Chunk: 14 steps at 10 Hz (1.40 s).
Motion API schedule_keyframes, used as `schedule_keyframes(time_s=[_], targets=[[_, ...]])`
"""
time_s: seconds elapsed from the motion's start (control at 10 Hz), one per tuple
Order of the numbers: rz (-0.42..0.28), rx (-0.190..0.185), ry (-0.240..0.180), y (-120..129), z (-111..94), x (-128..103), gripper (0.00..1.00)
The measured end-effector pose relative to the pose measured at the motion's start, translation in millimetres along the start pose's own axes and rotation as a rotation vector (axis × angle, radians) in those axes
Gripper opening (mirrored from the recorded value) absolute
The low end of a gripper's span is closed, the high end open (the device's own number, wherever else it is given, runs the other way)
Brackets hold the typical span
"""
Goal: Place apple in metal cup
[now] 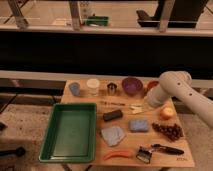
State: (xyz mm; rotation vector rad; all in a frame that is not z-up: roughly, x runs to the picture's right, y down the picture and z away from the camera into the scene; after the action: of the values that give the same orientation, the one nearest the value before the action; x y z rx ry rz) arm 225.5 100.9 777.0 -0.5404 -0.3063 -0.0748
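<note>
The apple (pixel 167 113), yellow-orange with a reddish blush, lies on the wooden table (pixel 95 150) at the right, above the dark grapes (pixel 168 130). The shiny metal cup (pixel 112 89) stands in the back row between the white cup (pixel 93 86) and the purple bowl (pixel 131 85). My white arm comes in from the right and bends down. Its gripper (pixel 148 103) hangs low over the table just left of the apple and right of the metal cup. The arm hides the gripper's end.
A green tray (pixel 70 131) fills the table's left half. A blue cup (pixel 75 88) and an orange bowl (pixel 151 85) are in the back row. A black block (pixel 113 115), blue sponge (pixel 138 125) and grey cloth (pixel 112 135) lie mid-table, a carrot (pixel 119 155) and peeler (pixel 155 150) along the front edge.
</note>
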Motion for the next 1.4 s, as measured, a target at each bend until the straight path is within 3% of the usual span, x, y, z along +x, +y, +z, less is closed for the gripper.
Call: schedule_keyframes(time_s=[1.0,1.4], targets=[[-0.003,0.009,0.01,-1.0,1.6,0.9,0.8],[-0.013,0.005,-0.005,-1.0,1.8,1.9,0.8]])
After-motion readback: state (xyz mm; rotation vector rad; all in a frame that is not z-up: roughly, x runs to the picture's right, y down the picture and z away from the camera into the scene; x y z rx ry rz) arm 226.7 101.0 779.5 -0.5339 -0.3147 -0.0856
